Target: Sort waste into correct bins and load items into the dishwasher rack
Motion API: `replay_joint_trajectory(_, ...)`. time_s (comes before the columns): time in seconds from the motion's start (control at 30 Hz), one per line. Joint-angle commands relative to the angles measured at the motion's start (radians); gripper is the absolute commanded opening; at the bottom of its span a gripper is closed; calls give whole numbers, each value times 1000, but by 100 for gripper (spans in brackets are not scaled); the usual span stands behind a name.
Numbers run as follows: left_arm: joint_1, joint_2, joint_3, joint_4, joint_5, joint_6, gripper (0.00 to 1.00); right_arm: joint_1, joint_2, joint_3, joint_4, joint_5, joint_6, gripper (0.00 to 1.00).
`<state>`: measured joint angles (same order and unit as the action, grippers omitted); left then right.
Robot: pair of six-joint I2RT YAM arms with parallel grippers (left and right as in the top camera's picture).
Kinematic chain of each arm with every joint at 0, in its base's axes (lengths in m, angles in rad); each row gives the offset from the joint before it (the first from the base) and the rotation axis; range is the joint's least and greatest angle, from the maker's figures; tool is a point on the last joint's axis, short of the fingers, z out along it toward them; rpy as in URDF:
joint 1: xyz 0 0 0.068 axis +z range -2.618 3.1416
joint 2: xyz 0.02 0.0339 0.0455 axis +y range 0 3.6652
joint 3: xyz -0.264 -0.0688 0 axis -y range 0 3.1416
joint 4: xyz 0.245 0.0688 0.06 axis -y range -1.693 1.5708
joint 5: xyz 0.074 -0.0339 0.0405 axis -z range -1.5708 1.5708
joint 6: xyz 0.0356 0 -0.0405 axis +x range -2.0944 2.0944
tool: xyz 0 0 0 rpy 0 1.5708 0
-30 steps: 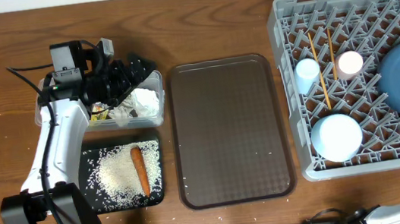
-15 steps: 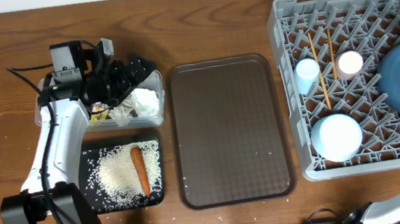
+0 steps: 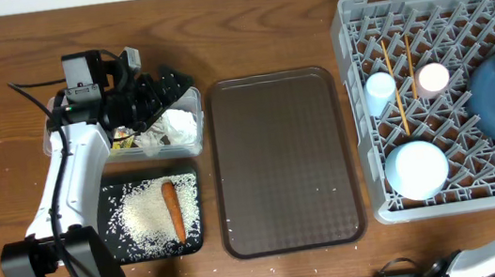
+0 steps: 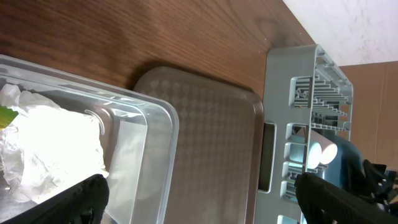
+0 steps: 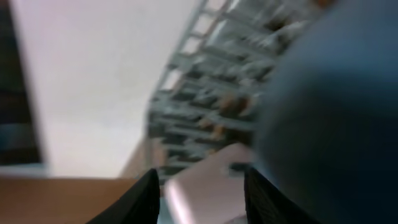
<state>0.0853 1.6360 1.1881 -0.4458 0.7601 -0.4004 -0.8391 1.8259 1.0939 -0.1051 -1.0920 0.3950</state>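
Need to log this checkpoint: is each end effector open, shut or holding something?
Left end effector: open, empty, over the clear rectangular plastic tub.
Right end effector: looks open, empty; view blurred.

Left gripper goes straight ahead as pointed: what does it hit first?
The left gripper would likely meet the brown tray first, beyond the far wall of the clear tub; depth is unclear.

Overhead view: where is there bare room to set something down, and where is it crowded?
Free: the brown serving tray, between clear tub and dishwasher rack, nearly bare; the rack's top rows. Crowded: the tub, the black tray, the rack's lower half.
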Motion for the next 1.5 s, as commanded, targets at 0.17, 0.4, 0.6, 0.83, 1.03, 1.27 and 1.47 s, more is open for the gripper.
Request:
replay_joint_trajectory(0.17,4,-3,7,-2,13,-8,98,-76,5,18,19,131,-69,38)
replay_joint_trajectory(0.4,4,-3,7,-2,13,-8,98,-26,-2,121,-51,70,-56,36)
replay_joint_trajectory(0.6,4,-3,7,-3,13,-8,98,114,-41,314,-403,235,-279,36)
replay_joint_trajectory(0.83,4,-3,7,-3,13,-8,98,384,-61,559,-715,689,-418,37)
replay_joint_trajectory(1.03,4,-3,7,-2,13,-8,98,692,-59,610,-762,852,-460,41)
replay_joint_trajectory(1.27,4,-3,7,-3,13,-8,98,969,-51,610,-750,1130,-460,76)
replay_joint_trajectory(1.47,4,-3,7,-3,13,-8,98,1093,-51,610,-774,1201,-460,99)
